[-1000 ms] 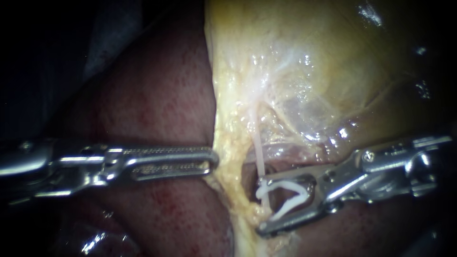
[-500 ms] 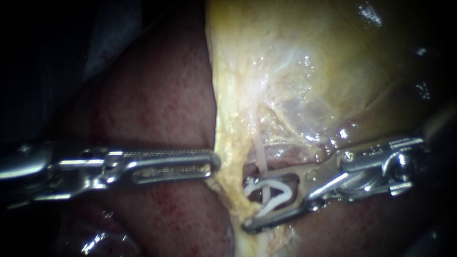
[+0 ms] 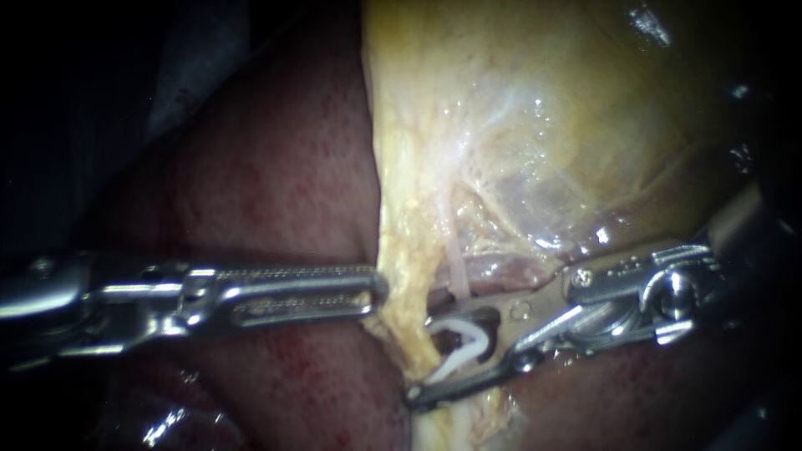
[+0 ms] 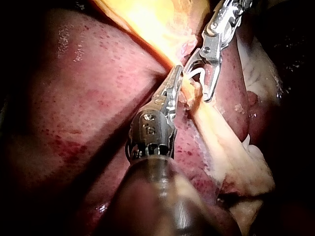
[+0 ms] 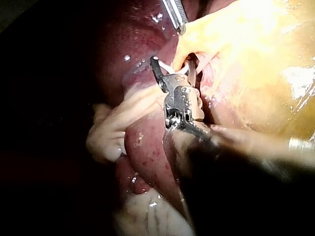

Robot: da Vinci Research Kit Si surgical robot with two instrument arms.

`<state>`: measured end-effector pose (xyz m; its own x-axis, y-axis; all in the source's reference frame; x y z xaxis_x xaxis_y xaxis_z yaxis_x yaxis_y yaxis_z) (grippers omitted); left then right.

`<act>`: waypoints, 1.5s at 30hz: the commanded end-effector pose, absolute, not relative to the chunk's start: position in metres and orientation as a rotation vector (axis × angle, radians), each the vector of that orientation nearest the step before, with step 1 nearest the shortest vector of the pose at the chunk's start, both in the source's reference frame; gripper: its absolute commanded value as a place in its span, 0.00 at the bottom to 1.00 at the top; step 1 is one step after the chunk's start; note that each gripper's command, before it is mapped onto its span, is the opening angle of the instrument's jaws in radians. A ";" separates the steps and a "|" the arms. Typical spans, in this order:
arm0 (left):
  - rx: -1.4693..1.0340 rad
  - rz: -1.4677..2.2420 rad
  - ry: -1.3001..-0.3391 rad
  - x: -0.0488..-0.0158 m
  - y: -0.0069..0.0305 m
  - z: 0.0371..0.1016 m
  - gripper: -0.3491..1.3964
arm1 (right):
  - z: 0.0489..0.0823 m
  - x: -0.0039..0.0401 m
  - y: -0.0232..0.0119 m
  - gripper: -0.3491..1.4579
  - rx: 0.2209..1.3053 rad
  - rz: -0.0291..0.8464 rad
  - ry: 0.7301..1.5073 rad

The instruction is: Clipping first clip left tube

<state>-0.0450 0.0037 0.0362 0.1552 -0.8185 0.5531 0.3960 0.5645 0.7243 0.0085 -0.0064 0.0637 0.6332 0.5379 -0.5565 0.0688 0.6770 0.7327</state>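
Observation:
A thin pale tube [image 3: 456,272] runs down from the gallbladder [image 3: 543,100] and passes behind the upper jaw of my right instrument [image 3: 423,355]. Those jaws stand apart around the yellow strand left of the tube and hold a white V-shaped clip [image 3: 462,341] between them; the stretch of tube behind the clip is hidden. The left wrist view shows the same clip [image 4: 196,73] close ahead of my left instrument [image 4: 173,83]. My left instrument [image 3: 372,288] lies level from the left, its jaws shut on the yellow tissue edge [image 3: 401,276] beside the tube.
Dark red liver [image 3: 276,167] lies behind and below both instruments. A yellow fatty strip [image 4: 221,132] trails away from the clip site. In the right wrist view pale folded tissue [image 5: 113,128] lies beside the right instrument [image 5: 172,66].
My right instrument has slid further left along the tube site, and its jaws are still open, with the clip still an open V. The left instrument has held still.

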 end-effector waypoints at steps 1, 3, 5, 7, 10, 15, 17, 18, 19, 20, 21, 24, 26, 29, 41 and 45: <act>0.467 -0.915 -1.100 -0.0450 0.0037 0.0364 0.00 | 0.0637 0.0087 -0.0065 0.52 0.801 0.303 0.858; 0.467 -0.915 -1.100 -0.0449 0.0038 0.0365 0.00 | 0.0636 0.0090 -0.0065 0.52 0.802 0.302 0.858; 0.467 -0.915 -1.100 -0.0449 0.0038 0.0365 0.00 | 0.0635 0.0092 -0.0066 0.52 0.803 0.300 0.858; 0.467 -0.915 -1.100 -0.0449 0.0038 0.0366 0.00 | 0.0635 0.0095 -0.0066 0.52 0.803 0.298 0.858; 0.467 -0.915 -1.100 -0.0449 0.0038 0.0366 0.00 | 0.0635 0.0098 -0.0066 0.52 0.808 0.296 0.856; 0.467 -0.915 -1.100 -0.0449 0.0038 0.0367 0.00 | 0.0633 0.0100 -0.0068 0.50 0.822 0.286 0.852; 0.467 -0.915 -1.100 -0.0449 0.0038 0.0367 0.00 | 0.0632 0.0102 -0.0069 0.50 0.825 0.284 0.851; 0.467 -0.915 -1.100 -0.0449 0.0038 0.0367 0.00 | 0.0632 0.0103 -0.0069 0.50 0.828 0.282 0.850; 0.467 -0.915 -1.100 -0.0449 0.0038 0.0367 0.00 | 0.0632 0.0105 -0.0069 0.50 0.828 0.281 0.850; 0.467 -0.915 -1.100 -0.0449 0.0038 0.0367 0.00 | 0.0632 0.0106 -0.0069 0.50 0.831 0.285 0.848; 0.467 -0.915 -1.100 -0.0449 0.0038 0.0367 0.00 | 0.0632 0.0108 -0.0069 0.50 0.832 0.283 0.848; 0.467 -0.915 -1.100 -0.0449 0.0038 0.0367 0.00 | 0.0632 0.0110 -0.0069 0.49 0.837 0.283 0.845; 0.467 -0.915 -1.100 -0.0449 0.0038 0.0367 0.00 | 0.0632 0.0110 -0.0069 0.48 0.843 0.291 0.841; 0.466 -0.915 -1.100 -0.0449 0.0038 0.0367 0.00 | 0.0632 0.0110 -0.0070 0.47 0.848 0.290 0.838; 0.466 -0.915 -1.100 -0.0449 0.0039 0.0367 0.00 | 0.0633 0.0109 -0.0071 0.40 0.870 0.297 0.826; 0.466 -0.915 -1.100 -0.0449 0.0039 0.0367 0.00 | 0.0633 0.0104 -0.0071 0.21 0.904 0.288 0.810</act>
